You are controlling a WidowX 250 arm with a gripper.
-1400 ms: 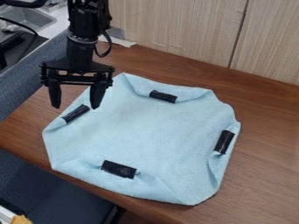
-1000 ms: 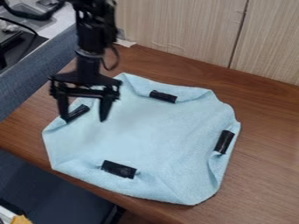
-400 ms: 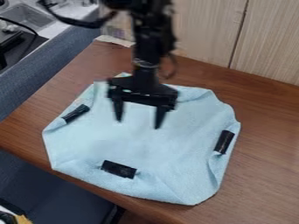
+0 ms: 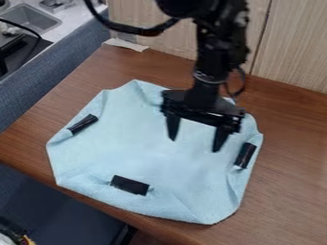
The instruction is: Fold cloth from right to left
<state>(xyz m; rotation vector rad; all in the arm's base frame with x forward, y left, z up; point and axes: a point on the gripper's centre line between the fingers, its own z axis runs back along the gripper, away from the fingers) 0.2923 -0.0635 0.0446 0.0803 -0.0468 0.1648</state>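
Over the cloth: black gripper hangs above its right-hand half, fingers spread apart, nothing pinched between them.
Cloth: pale blue, spread out on the brown table, edges puckered and curled inward; no right-to-left fold made.
Strips: black, on puckered edge; left strip, front strip, right strip.
Step in hand: probably lining up on the right strip, the likeliest handle for this fold. Work barely at its start, by my reading.
Gripper's aim: right strip lies near, just beyond the right-hand finger. A descent from here would likely meet plain fabric and gather a wrinkle mid-cloth, because the approach is short.
Right strip: should a fingertip land on top of it, it may get pressed flat rather than caught. Straddling it looks the safer way.
Depth: too shallow, and the tips skim off slack fabric; too deep, and they jam on the wood.
Leftward carry: low travel could drag the whole cloth instead of turning it over, soft fabric having little to anchor it. Its front-left border sits close to the table's edge, so a slide might leave it overhanging.
Curled edges: could bunch under the fold and leave it crooked.
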